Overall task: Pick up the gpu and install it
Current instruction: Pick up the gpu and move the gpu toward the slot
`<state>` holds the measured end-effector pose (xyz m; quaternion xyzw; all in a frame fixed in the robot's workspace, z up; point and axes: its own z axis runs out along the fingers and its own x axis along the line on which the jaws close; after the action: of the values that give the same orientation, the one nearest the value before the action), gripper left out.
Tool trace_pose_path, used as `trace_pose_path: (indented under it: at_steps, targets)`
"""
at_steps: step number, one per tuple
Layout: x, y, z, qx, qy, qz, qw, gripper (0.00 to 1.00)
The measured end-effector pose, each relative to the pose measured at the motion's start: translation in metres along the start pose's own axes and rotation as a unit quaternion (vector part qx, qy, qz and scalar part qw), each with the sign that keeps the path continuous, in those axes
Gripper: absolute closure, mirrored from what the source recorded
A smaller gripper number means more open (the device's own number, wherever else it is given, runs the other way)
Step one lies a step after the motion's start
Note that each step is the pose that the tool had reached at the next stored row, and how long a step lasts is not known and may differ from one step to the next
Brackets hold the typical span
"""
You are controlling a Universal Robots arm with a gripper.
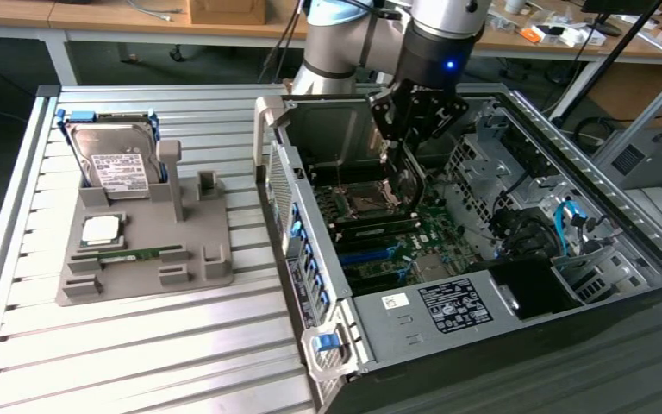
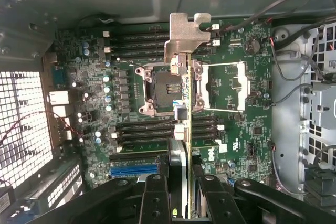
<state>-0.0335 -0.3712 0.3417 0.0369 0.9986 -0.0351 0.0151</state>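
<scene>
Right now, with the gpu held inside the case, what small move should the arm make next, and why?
Probably shift the end effector sideways toward the blue slot before lowering. It is shut on the gpu, which hangs edge-on over the processor socket, not over that slot.

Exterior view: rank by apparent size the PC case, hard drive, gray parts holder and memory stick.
1. PC case
2. gray parts holder
3. hard drive
4. memory stick
The last three sit together, so nearness to the camera does not skew their order.
</scene>
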Motion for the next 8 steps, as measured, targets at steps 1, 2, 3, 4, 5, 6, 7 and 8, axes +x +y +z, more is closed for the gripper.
trace_pose_path:
  at_steps: [1, 2, 3, 4, 5, 6, 7, 8]
  targets:
    - [-0.0004, 0.0, 0.0004, 0.0, 0.0, 0.0, 1.0, 0.73]
    - [-0.0013, 0.0001, 0.001, 0.0, 0.0, 0.0, 1.0, 0.73]
    - [-0.002, 0.0001, 0.0015, -0.0001, 0.0, 0.0, 1.0, 0.73]
    - [-0.0031, 0.0003, 0.0021, 0.0, 0.0, 0.0, 1.0, 0.73]
    - [-0.0038, 0.0004, 0.0024, -0.0001, 0.0, 0.0, 1.0, 0.73]
    - [-0.0044, 0.0004, 0.0027, 0.0, 0.0, 0.0, 1.0, 0.73]
    - [-0.0052, 0.0005, 0.0031, 0.0, 0.0, 0.0, 1.0, 0.73]
    - [-0.0058, 0.0005, 0.0034, 0.0, 0.0, 0.0, 1.0, 0.73]
